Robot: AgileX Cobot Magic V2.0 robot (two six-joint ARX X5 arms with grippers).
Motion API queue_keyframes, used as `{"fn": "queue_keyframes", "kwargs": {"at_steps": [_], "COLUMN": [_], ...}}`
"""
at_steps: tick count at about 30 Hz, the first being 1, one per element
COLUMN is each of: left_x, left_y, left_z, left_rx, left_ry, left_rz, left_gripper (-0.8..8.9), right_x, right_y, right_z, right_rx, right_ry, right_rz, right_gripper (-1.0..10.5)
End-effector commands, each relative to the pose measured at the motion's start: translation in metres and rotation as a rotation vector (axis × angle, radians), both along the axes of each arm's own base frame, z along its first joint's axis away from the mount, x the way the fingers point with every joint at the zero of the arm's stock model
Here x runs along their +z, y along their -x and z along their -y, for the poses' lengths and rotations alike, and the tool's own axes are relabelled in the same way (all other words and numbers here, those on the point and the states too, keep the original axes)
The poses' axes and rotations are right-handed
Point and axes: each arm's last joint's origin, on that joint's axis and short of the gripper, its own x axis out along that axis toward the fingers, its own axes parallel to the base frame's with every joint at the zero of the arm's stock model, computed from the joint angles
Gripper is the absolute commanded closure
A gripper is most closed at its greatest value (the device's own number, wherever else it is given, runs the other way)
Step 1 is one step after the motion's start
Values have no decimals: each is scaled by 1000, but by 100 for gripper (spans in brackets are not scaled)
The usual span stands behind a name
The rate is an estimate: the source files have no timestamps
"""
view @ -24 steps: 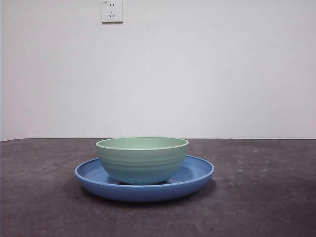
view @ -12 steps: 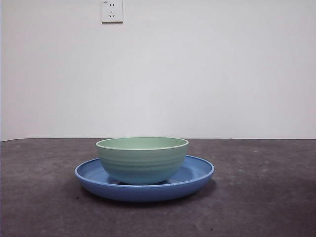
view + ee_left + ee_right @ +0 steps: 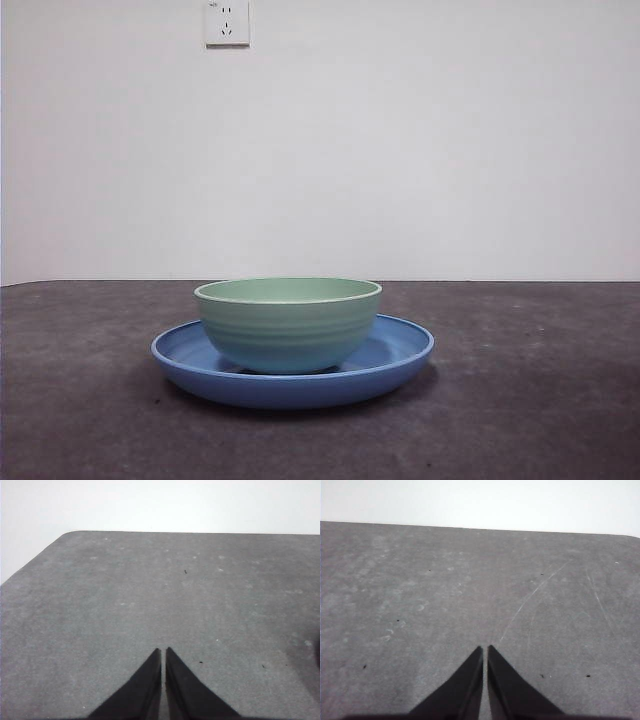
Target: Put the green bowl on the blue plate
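White wall [image 3: 400, 150], socket [image 3: 227, 22], grey table [image 3: 540, 400]

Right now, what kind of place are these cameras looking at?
Probably an indoor lab or test bench: a bare dark grey table against a plain white wall with a power socket, holding only a green bowl on a blue plate.

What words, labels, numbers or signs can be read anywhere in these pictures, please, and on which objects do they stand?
None can be read.
Wall socket: a tiny mark near its upper left corner, too small to read.
Green bowl: no text, only ridges on its wall.
Blue plate: no text.
Table: no text; only specks and scratches in both wrist views.
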Motion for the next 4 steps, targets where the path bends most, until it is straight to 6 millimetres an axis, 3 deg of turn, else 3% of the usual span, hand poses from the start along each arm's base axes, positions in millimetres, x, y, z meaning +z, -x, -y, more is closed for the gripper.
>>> {"fn": "queue_keyframes", "kwargs": {"at_steps": [1,4], "left_x": [-7,-7], "left_y": [-1,-1], "left_z": [0,0], "left_rx": [5,5], "left_ry": [1,1], "left_rz": [-25,-25], "left_gripper": [798,798], "right_x": [0,0], "right_y": [0,0], "right_z": [0,0], "right_rx": [-4,-4], "right_ry": [8,8], "right_rz": [11,11], "right_gripper": [935,935]}}
